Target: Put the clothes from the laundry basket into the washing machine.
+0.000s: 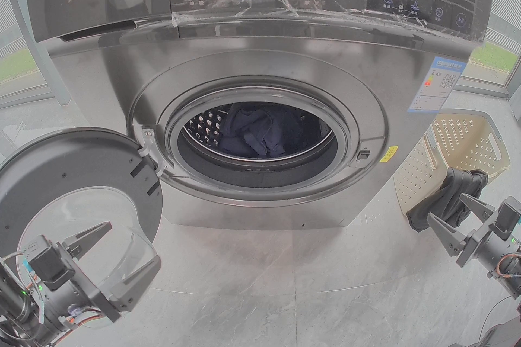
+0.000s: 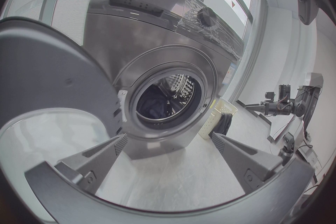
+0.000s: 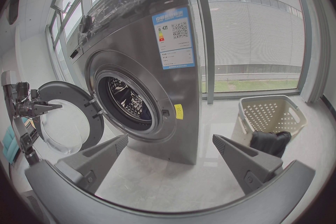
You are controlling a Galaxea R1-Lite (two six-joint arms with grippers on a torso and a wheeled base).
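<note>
See left gripper (image 1: 133, 242) wide open, empty, by open door (image 1: 65, 158), right gripper (image 1: 446, 207) likewise near laundry basket (image 1: 472, 143) at right, dark garment (image 1: 455, 190) draped over its rim, clothes (image 1: 255, 131) in washing machine (image 1: 325, 55) drum (image 1: 203, 127)

A pale grey, marble-veined tiled floor (image 1: 304, 277) carries everything here. A silver-grey, front-loading metal washing machine (image 1: 97, 82) stands on it at the far centre, its base flat on the tiles. Just to the right of the machine — beside its side panel — a cream, perforated plastic laundry basket (image 1: 472, 139) sits upright on the same floor. A dark cloth (image 1: 450, 196) hangs over the basket's near rim toward the tiles — whether its end touches them cannot be told.
</note>
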